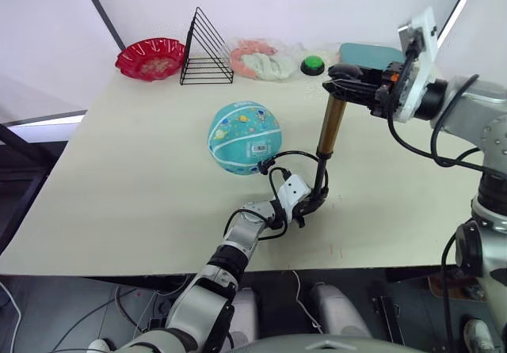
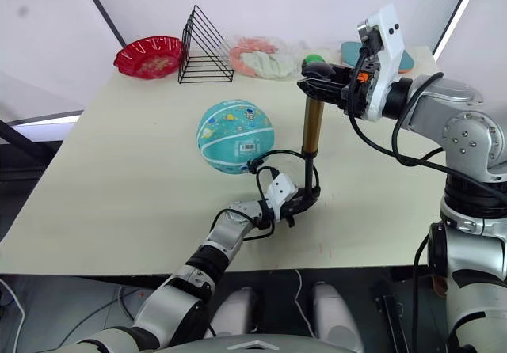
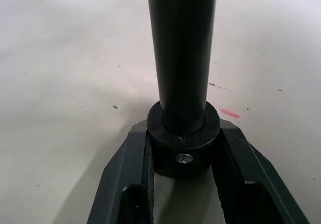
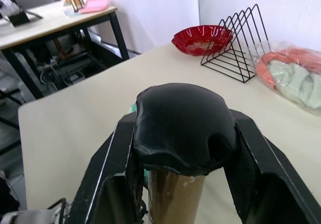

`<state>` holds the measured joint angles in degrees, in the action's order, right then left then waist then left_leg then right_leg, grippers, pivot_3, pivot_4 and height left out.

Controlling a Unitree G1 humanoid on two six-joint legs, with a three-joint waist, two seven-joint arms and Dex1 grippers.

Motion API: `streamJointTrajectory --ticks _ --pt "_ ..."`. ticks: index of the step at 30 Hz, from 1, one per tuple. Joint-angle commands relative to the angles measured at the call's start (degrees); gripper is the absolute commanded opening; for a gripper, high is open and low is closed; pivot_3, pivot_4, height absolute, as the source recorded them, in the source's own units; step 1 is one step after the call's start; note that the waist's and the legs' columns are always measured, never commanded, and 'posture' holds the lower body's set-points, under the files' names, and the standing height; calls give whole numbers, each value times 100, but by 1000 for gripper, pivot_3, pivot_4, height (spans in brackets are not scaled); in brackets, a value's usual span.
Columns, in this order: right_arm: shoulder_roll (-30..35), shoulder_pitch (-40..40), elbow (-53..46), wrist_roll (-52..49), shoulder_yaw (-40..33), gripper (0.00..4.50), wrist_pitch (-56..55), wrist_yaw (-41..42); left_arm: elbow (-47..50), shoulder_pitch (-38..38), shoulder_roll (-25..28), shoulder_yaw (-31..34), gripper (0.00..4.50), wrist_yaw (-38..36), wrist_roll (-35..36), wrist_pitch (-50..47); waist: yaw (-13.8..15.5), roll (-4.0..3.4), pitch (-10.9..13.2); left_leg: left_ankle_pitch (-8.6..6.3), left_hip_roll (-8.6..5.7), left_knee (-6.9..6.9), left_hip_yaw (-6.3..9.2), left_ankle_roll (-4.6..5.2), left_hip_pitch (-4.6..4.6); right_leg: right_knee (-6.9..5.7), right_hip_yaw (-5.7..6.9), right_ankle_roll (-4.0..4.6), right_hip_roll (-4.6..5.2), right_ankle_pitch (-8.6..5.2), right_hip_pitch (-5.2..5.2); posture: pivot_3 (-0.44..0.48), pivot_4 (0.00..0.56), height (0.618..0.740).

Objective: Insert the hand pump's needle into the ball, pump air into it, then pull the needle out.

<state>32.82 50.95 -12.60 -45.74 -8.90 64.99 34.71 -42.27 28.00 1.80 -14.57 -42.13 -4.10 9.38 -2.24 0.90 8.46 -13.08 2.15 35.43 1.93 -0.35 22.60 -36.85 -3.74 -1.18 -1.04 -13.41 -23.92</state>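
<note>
On the far left of the counter (image 1: 119, 179), a red bowl (image 1: 150, 58) is sitting beside a black wire rack (image 1: 207, 51), and to the right of that a clear bag of pink and pale green cloth (image 1: 261, 60) is lying next to a green button (image 1: 314, 64). Nearer the middle, the ball (image 1: 245, 138) is resting on the counter with its white barcode sticker facing the near edge. A thin black hose (image 1: 295, 156) is looping from just beside the near right of the ball over to the foot of the hand pump (image 1: 330, 128), which is standing upright on the counter just right of the ball; the needle is too small to make out. The left claw (image 1: 310, 203) is reaching in from the near side and clenching the pump's black bottom cap, its fingers (image 3: 131, 184) pressing against either side of that cap in the left wrist view. The right claw (image 1: 342, 81) is coming in from the far right and grasping the black T-handle (image 4: 183, 126) at the top of the amber barrel, one finger on each side of the handle.
</note>
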Motion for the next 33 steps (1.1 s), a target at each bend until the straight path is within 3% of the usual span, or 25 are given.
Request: streamJointTrajectory --ticks 1,7,12,18,23,33 --pt "38 -22 -428 -82 -125 1602 -301 50 -544 -287 55 -192 1061 22 -193 -244 5 0 0 0 0 0 0 0 1 0 1 0 0 0 0 0 150 740" --pt "-93 -1300 -392 648 810 1602 -1158 379 -532 -280 37 -206 1061 50 -175 -258 -5 8 -11 0 0 2 -1 1 -10 2 1 -1 1 -1 20 0 150 740" --pt "-293 -2207 -53 1302 1588 1602 -1932 608 -468 -313 65 -209 1061 74 -151 -286 -25 20 -42 -1 4 -3 -4 1 -75 -1 -3 1 -6 -3 58 0 150 740" --pt "-667 -3307 1381 2518 2658 1602 -3278 887 -413 -352 82 -222 1061 81 -160 -306 -38 66 -187 -1 8 -16 -5 1 -89 1 -6 6 -14 -7 68 0 150 740" --pt "-862 -3293 1558 2676 2578 1601 -3545 974 -394 -368 83 -234 1061 85 -162 -308 -82 75 -218 -23 13 -22 -6 33 -192 1 -5 46 -14 -38 152 0 150 740" --pt "-728 -2962 763 2339 1988 1601 -3234 931 -454 -340 61 -248 1061 84 -164 -297 -112 53 -222 -24 9 -27 -3 32 -188 2 0 46 -6 -41 152 0 150 740"
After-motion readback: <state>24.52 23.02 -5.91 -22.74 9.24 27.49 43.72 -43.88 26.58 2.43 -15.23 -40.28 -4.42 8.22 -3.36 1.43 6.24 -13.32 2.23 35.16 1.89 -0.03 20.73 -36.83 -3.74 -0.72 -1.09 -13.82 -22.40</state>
